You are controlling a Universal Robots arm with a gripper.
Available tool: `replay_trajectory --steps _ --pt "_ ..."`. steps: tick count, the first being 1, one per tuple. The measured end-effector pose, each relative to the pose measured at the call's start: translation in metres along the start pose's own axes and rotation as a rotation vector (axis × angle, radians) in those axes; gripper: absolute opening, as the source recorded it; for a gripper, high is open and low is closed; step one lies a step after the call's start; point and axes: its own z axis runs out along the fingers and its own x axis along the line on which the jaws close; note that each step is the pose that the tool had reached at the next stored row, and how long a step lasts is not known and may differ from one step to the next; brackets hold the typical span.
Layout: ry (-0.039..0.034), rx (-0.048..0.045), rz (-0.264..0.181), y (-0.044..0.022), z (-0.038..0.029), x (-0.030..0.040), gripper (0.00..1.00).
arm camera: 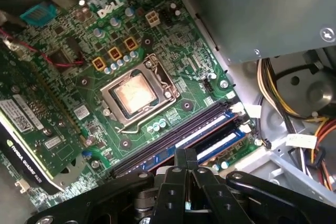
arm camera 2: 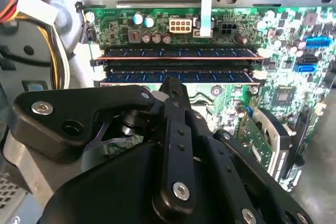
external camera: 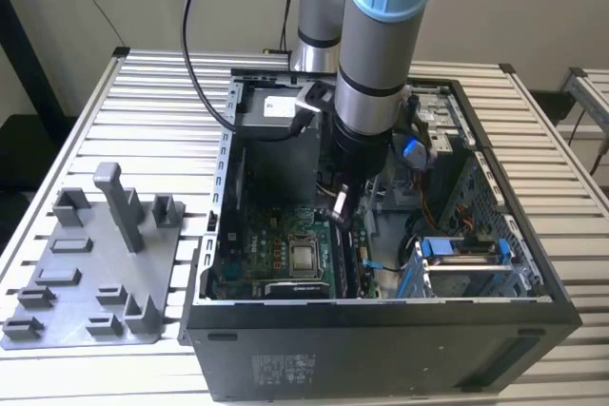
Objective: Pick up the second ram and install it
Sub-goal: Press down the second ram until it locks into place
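Nearest us in the second wrist view, our hand (arm camera 2: pixel 173 85) has its fingers drawn together, their tips down on the second ram (arm camera 2: pixel 178 76); whether they pinch it or merely press, we cannot tell. The stick lies along its slot on the green motherboard (arm camera 2: pixel 294 40), beside another stick (arm camera 2: pixel 178 52) just beyond. We judge seating nearly done, full latching unconfirmed. Farther off, the grey power supply (arm camera: pixel 262 9).
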Motion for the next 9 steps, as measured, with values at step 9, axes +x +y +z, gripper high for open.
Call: replay_trajectory --steps 9 --pt "-0.0013 -0.0049 -0.151 0.0002 0.0008 0.0002 0.11"
